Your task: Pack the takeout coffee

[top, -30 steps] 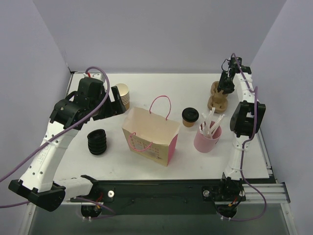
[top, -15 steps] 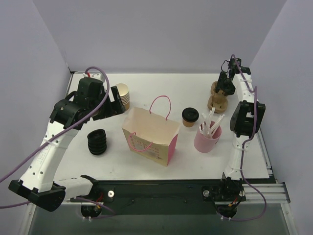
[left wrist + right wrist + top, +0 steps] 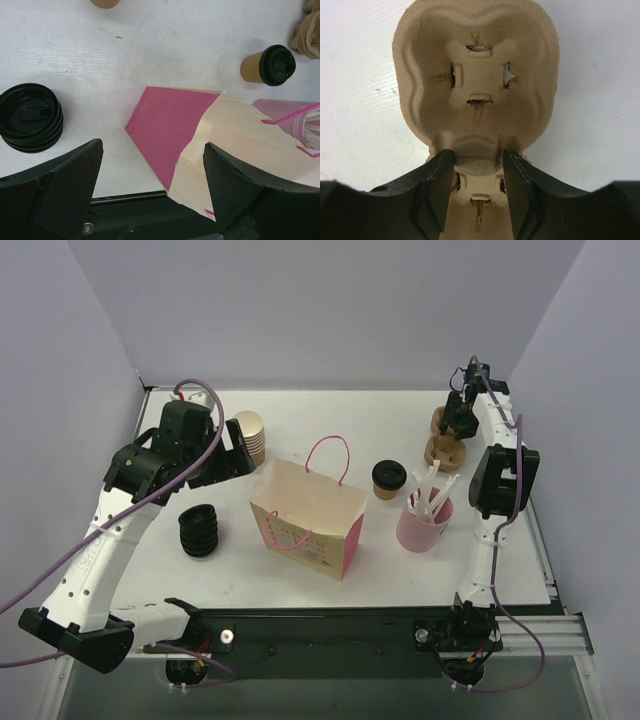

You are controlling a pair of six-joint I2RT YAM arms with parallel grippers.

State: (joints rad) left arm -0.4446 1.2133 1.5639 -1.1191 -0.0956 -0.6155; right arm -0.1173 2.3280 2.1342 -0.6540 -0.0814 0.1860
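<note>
Packing not yet begun. We see the takeout coffee (image 3: pixel 267 65) standing lidded on the desk (image 3: pixel 75 50), ahead and to the right of the left fingers (image 3: pixel 65 185), outside the paper bag (image 3: pixel 170 125) beneath them. These fingers are spread and empty. The right fingers (image 3: pixel 435 190) straddle the waist of the pulp cup carrier (image 3: pixel 475 85); we cannot tell whether they clamp it.

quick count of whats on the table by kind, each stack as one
paper bag: 1
lidded coffee cup: 1
pink cup with straws: 1
stack of black lids: 1
stack of lidless tan cups: 1
pulp cup carrier: 1
total: 6
</note>
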